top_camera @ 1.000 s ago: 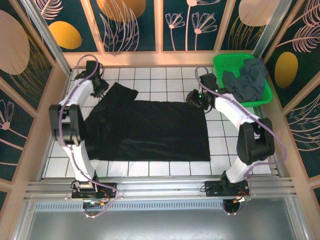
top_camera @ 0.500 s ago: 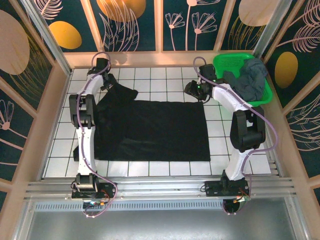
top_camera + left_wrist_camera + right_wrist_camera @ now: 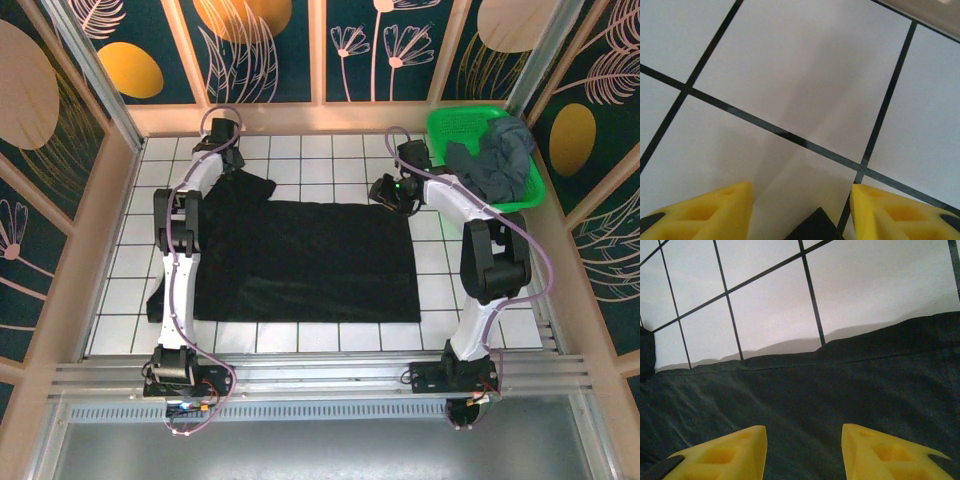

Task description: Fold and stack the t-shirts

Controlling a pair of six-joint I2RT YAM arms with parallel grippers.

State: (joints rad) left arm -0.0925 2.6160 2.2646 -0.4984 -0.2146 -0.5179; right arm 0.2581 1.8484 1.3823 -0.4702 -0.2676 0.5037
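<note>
Left arm reached farther beyond black t-shirt (image 3: 310, 260), spread flat on desk (image 3: 440, 300). Left end effector (image 3: 801, 195) gaping over tile past its sleeve. Right end effector (image 3: 804, 432) gaping above its far edge. Best to pinch both far corners together, evenly.

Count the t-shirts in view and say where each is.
2. A black t-shirt lies spread on the tiled table; a grey t-shirt is bunched in the green basket at the far right. Others may be hidden under it.
</note>
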